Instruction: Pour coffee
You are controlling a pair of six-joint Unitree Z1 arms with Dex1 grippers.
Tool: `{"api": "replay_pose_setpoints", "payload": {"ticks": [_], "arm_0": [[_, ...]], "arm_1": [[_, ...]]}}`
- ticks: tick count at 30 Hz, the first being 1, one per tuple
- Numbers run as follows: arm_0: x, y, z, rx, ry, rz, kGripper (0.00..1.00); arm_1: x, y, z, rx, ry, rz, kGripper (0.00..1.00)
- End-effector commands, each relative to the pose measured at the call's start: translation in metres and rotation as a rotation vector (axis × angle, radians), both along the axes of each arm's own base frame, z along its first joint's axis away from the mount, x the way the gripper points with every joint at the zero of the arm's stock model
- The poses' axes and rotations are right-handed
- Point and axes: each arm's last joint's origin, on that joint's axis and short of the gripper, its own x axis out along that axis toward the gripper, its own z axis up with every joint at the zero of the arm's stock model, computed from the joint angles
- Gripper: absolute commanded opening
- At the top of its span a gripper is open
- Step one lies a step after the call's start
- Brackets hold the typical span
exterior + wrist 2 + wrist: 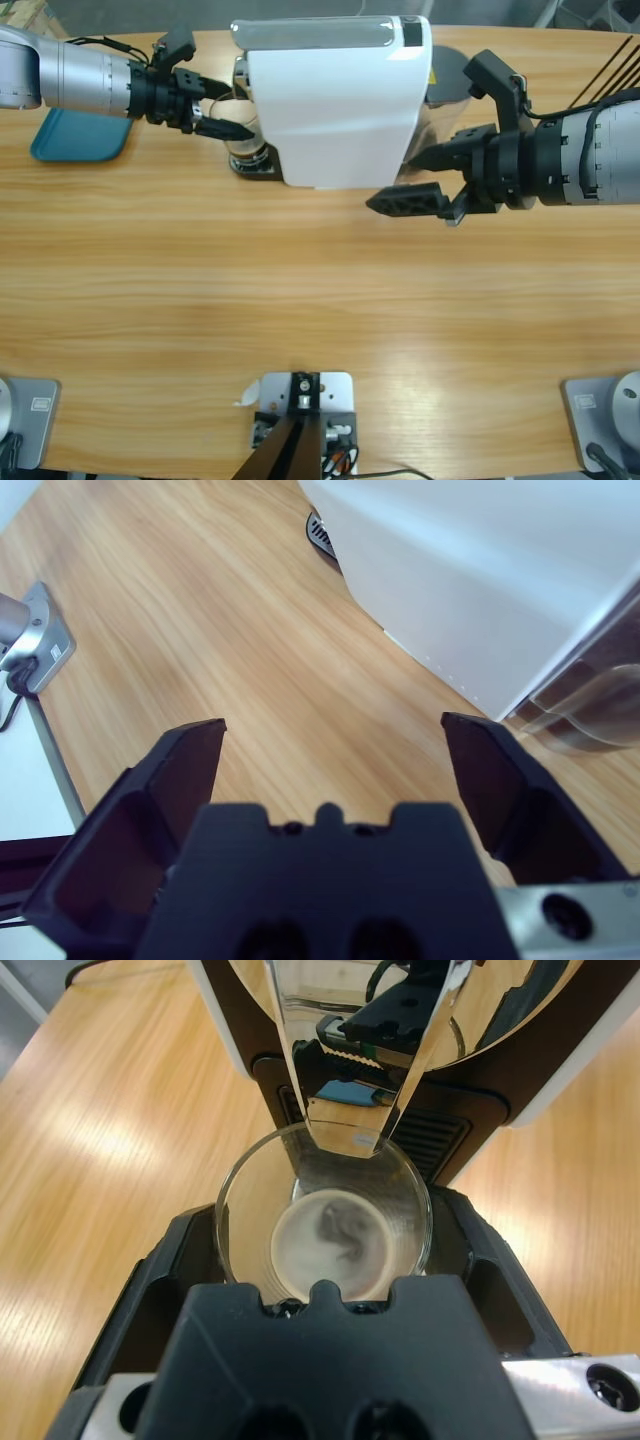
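We are reaching with our left gripper [222, 112] to the front of the white coffee machine [335, 100], and its two black jaws are standing on both sides of a clear glass [325, 1230] — they are closing around it, though we cannot tell how firmly they are pressing. The glass is standing upright on the black drip tray [440, 1145], directly under the shiny metal spout [350, 1080]. At the bottom of the glass we are seeing only a pale round base with a small dark smear — the coffee [340, 1228], a very thin trace.

Our right gripper [425, 180] is hanging just beside the machine's right side, above the wooden table [320, 300]. Its jaws are standing wide apart and are holding nothing. A teal tray [75, 135] is lying on the table under our left arm.
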Motion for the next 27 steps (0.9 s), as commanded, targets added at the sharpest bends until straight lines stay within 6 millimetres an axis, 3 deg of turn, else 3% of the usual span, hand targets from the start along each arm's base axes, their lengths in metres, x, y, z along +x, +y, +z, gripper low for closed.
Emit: {"api": "replay_pose_setpoints", "payload": {"ticks": [1,2,23,27], "arm_0": [[-0.002,-0.002,-0.020,0.007,0.061,-0.013,0.110],[-0.003,-0.002,-0.019,0.007,0.060,-0.014,0.002],[-0.012,0.011,-0.004,0.005,0.015,0.010,0.000],[-0.013,0.020,0.008,-0.007,-0.016,0.029,0.000]], "arm_1": [[0.003,0.007,-0.007,-0.007,0.030,0.027,1.000],[0.002,0.007,-0.007,-0.007,0.030,0.027,1.000],[0.001,0.005,-0.006,-0.002,0.024,0.025,1.000],[0.001,0.006,-0.009,-0.004,0.026,0.025,1.000]]}}
